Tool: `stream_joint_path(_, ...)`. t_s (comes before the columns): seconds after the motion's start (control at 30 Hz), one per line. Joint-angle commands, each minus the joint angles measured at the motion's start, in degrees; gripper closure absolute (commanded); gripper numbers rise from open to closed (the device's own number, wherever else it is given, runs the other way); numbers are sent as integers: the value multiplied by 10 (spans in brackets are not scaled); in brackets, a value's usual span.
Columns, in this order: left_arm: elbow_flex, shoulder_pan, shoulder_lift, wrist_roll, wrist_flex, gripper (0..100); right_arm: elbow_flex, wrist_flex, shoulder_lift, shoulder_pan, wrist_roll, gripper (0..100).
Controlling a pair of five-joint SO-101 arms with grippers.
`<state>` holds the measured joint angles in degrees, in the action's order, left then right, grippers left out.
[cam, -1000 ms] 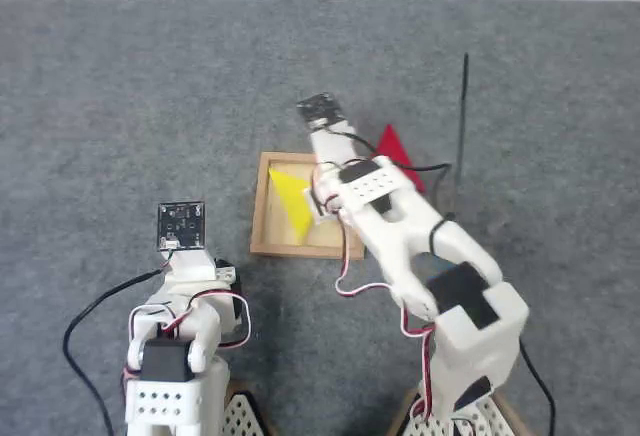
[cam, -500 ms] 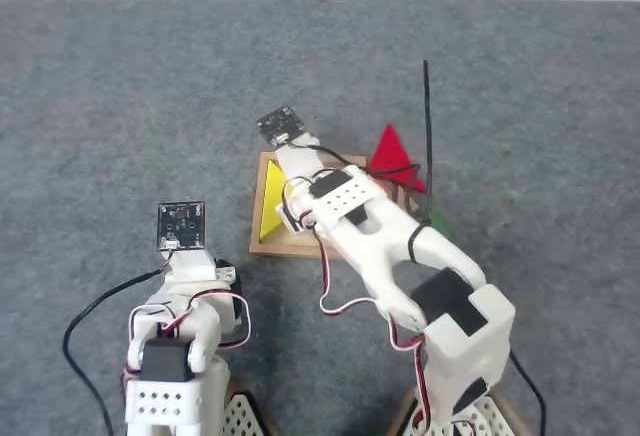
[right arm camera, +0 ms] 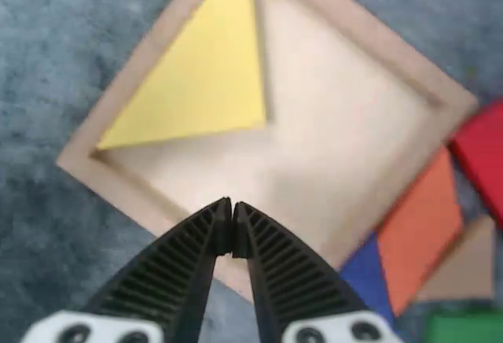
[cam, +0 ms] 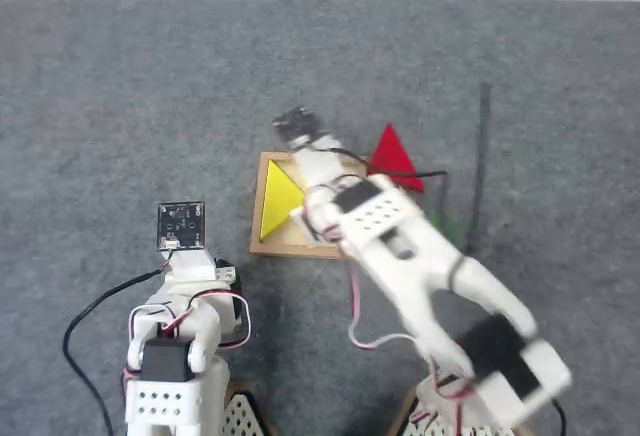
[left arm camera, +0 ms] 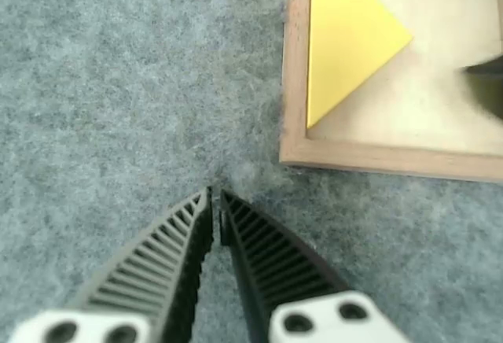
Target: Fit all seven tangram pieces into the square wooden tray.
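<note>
One wooden tray (right arm camera: pixel 141 64). Six tangram pieces, one each: yellow (right arm camera: pixel 204 83), red (right arm camera: pixel 483 158), orange (right arm camera: pixel 420 229), blue (right arm camera: pixel 369 276), tan (right arm camera: pixel 468 272), green (right arm camera: pixel 464 329). Two arms: left arm (cam: pixel 185 326), right arm (cam: pixel 400 246).

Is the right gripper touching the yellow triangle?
Apart. In the right wrist view, bare floor of the tray shows between the tips of the shut right gripper and the yellow triangle.
</note>
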<state>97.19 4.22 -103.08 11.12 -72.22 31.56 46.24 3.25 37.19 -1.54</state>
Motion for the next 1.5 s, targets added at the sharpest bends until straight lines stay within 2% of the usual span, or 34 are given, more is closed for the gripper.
stream_joint_path(0.0,-7,4,-11,-6,-1,986,24,53,123,-97,24,989)
stream_joint_path(0.17,-7,4,-11,-6,-1,986,1,149,144,-186,122,988)
stream_joint_path(0.3,-7,4,-11,-6,-1,986,-4,153,113,-218,141,979)
stream_joint_path(0.5,-7,4,-11,-6,-1,986,-50,131,57,-222,138,820)
stream_joint_path(0.67,-7,4,-11,-6,-1,986,-207,175,-26,-218,136,808)
stream_joint_path(0.9,-7,4,-11,-6,-1,986,-456,256,-245,-233,142,801)
stream_joint_path(1.0,-7,4,-11,-6,-1,986,-530,260,-319,-234,142,724)
stream_joint_path(1.1,-7,4,-11,-6,-1,986,-568,267,-361,-225,150,667)
stream_joint_path(1.47,-7,4,-11,-6,-1,986,-581,271,-394,-213,161,664)
